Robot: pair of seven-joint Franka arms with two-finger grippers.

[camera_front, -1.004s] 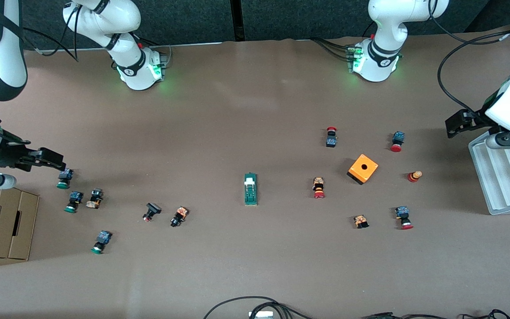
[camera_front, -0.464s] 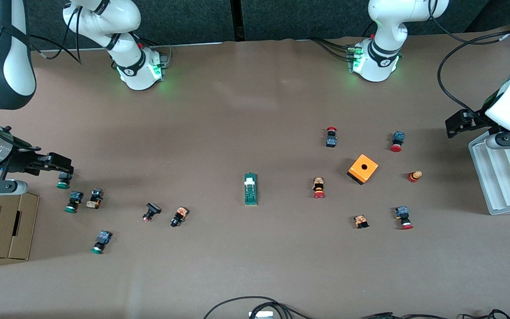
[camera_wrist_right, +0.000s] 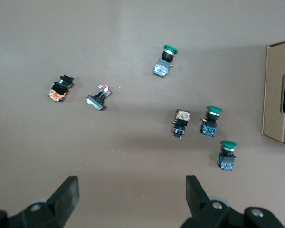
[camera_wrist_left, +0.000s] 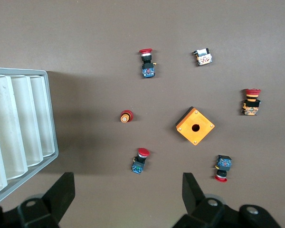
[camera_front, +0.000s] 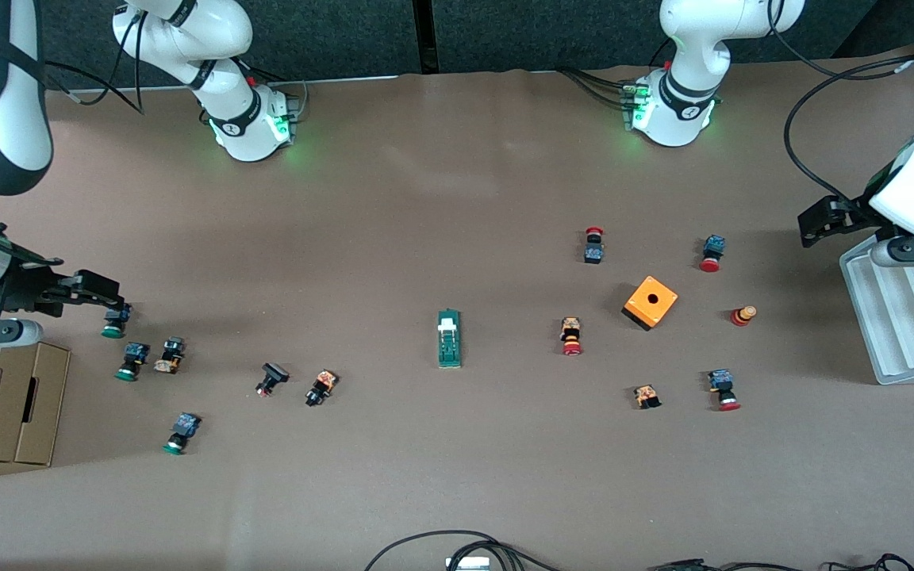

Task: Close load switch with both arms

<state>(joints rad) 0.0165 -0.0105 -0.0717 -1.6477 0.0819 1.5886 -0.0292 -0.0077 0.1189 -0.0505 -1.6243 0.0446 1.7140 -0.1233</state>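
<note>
The load switch (camera_front: pixel 449 339), a narrow green block with a white lever piece on top, lies near the middle of the table, with nothing touching it. It shows in neither wrist view. My right gripper (camera_front: pixel 106 292) is open and empty, up over a green-capped push button (camera_front: pixel 114 323) at the right arm's end of the table; in the right wrist view (camera_wrist_right: pixel 131 192) only bare table lies between its fingers. My left gripper (camera_front: pixel 812 222) is open and empty beside the grey tray (camera_front: pixel 901 317) at the left arm's end; the left wrist view (camera_wrist_left: pixel 127 190) shows bare table between its fingers.
An orange box with a hole (camera_front: pixel 650 302) and several red-capped push buttons lie toward the left arm's end. Several green-capped and black push buttons lie toward the right arm's end, beside a cardboard box (camera_front: pixel 5 400). Cables lie at the table's front edge (camera_front: pixel 457 547).
My right gripper shifted slightly toward the table's middle, then back a little, staying over the green-capped button. The left arm and the load switch have not moved.
</note>
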